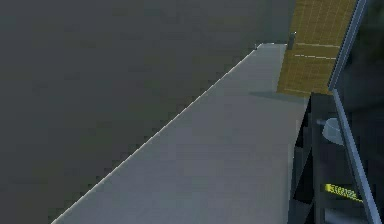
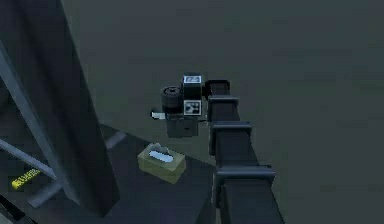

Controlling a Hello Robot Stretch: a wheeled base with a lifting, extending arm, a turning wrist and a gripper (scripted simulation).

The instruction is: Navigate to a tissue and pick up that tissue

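Tissue box point(image 2: 163, 161): tan, squat, white tuft atop.

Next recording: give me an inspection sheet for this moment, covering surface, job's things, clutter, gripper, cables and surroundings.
Surface: dark flat top, carrying the box.
Job's things: tan cardboard tissue box with a white tissue showing on top, lying on the dark flat top.
Clutter: small yellow-green flat item; whitish rounded thing on dark shelving.
Gripper: dark two-finger gripper, higher in the picture than the box; cannot tell whether it holds anything.
Cables: nothing seen.
Surroundings: dark wall, grey floor, yellow-brown wooden door.
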